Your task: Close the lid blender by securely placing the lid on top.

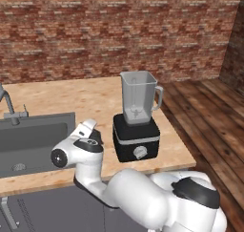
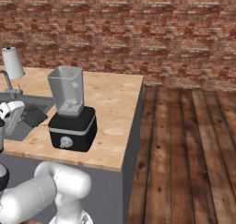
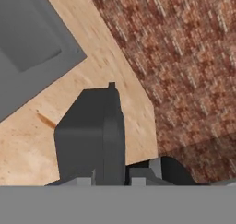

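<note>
Brick wall: red-brown brick, runs behind the whole tabletop.
Floor: dark wooden planks, to the right of the tabletop.
Tabletop: light wood grain, carries the sink and the blender.
Sink: grey basin set into the tabletop at its left end; faucet at its back edge.
Blender: stands upright on the tabletop near the front edge, right of the sink. Black boxy base with a silver band and a round front knob. Clear tapered square jar on top, handle on its right side in the left base view. Jar mouth open, nothing on its rim.
Paper towel roll: white, upright, at the back of the tabletop behind the sink.
Lid: dark grey, flat, square with rounded corners, a small nub on its far edge in the hand view. Held above the strip of tabletop between sink and blender, left of the blender base and lower than the jar rim. In the right base view it shows tilted over the sink edge.
Hand: closed on the near edge of the lid, fingertips pressed against it.
</note>
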Tool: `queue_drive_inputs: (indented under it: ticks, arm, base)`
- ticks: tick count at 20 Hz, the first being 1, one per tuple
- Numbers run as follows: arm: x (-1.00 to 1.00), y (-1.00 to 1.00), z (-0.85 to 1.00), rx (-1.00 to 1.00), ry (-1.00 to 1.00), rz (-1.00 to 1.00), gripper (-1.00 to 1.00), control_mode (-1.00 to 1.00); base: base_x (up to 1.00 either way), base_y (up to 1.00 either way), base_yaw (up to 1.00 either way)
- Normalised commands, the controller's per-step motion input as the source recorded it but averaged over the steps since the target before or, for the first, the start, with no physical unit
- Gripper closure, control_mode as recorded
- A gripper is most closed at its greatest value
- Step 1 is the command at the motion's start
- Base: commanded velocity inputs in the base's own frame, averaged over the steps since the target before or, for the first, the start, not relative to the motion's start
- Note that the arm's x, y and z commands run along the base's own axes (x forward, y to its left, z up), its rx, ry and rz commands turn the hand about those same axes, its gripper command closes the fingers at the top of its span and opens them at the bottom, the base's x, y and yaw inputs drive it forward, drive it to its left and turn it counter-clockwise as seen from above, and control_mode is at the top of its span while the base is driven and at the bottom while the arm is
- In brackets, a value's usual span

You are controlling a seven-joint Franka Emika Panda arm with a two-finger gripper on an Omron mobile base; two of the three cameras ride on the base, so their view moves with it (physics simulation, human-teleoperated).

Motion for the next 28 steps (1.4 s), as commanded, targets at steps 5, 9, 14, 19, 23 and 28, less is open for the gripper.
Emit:
queue_drive_inputs:
  ticks: [5, 9, 14, 19, 23, 28]
  arm:
    - [-0.11, 0.00, 0.25, -0.04, -0.04, 0.00, 1.00, -1.00]
    - [-0.29, 0.04, 0.78, -0.18, -0.20, 0.00, 1.00, -1.00]
    - [-0.20, 0.10, 0.83, -0.21, -0.20, 0.00, 1.00, -1.00]
    - [-0.09, 0.03, 0.86, -0.23, -0.14, 0.00, 1.00, -1.00]
    - [-0.03, 0.00, 0.85, -0.23, -0.07, 0.00, 1.00, -1.00]
    - [0.00, 0.00, 0.83, -0.21, -0.03, -0.02, 1.00, -1.00]
  base:
    - [0.00, 0.00, 0.00]
    - [0.00, 0.00, 0.00]
    - [0.00, 0.00, 0.00]
    - [0.00, 0.00, 0.00]
    - [0.00, 0.00, 0.00]
    - [0.00, 0.00, 0.00]
